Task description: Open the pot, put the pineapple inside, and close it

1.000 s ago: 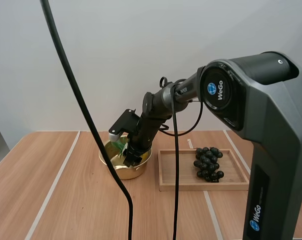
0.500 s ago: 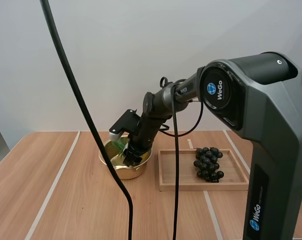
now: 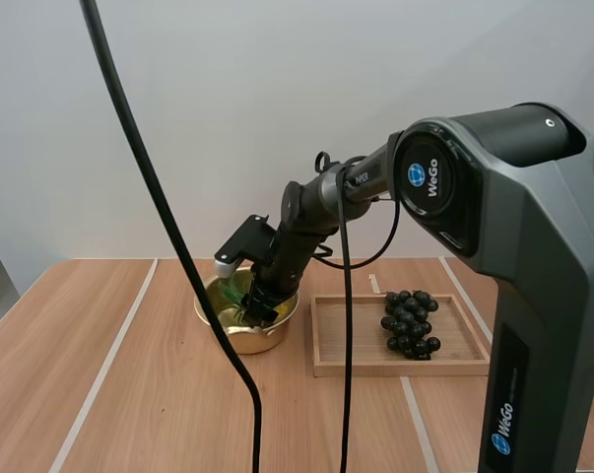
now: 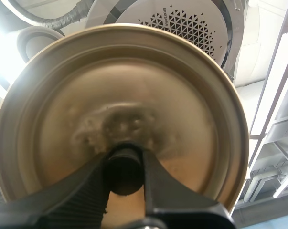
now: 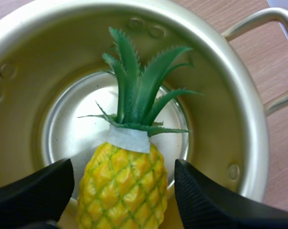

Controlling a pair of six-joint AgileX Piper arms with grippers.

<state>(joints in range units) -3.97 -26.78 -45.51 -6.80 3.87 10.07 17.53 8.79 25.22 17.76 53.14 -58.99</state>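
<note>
**Pineapple in the pot, lid to follow**

The pineapple (image 5: 122,186) lies inside the pot (image 5: 239,119), apparently resting on its floor. My right tool (image 5: 123,167) straddles it, fingers (image 5: 34,191) parted and just clear. Best lift straight out, missing the leaves (image 5: 139,86). My left tool (image 4: 123,162) is clamped on the knob (image 4: 123,172) of the lid (image 4: 182,109).

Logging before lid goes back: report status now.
Left gripper shut on black knob of golden metal lid. Right gripper open around yellow green-crowned pineapple inside golden metal pot. Nothing blocking.

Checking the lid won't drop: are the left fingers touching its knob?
Touching. The left wrist view shows both fingers pressed against the lid's black knob.
</note>
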